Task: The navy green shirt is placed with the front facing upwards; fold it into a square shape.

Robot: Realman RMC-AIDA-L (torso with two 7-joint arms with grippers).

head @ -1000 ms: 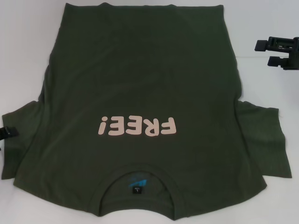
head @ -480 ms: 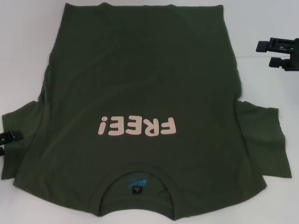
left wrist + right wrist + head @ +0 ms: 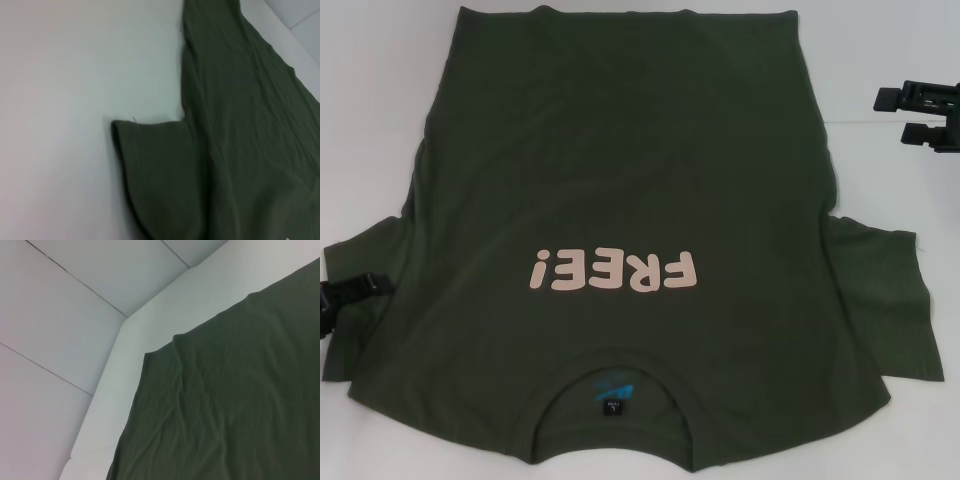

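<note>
**Shirt flat, left arm closing in for the first fold**

While the dark green shirt point(image 3: 620, 220) lies spread face-up across the white table point(image 3: 370, 120), collar nearest the robot and "FREE!" lettering point(image 3: 615, 270) showing, nothing is folded yet. The left end effector point(image 3: 355, 290) sits at the edge of the left sleeve point(image 3: 365, 300), low over the cloth; whether its fingers are apart or together I cannot tell. The right end effector point(image 3: 915, 117) hovers off the shirt's right side, near the hem end, its two fingers apart and holding nothing. I'd judge this the approach before the first grasp. Next, each arm needs to pinch a side edge and carry it inward.
</note>
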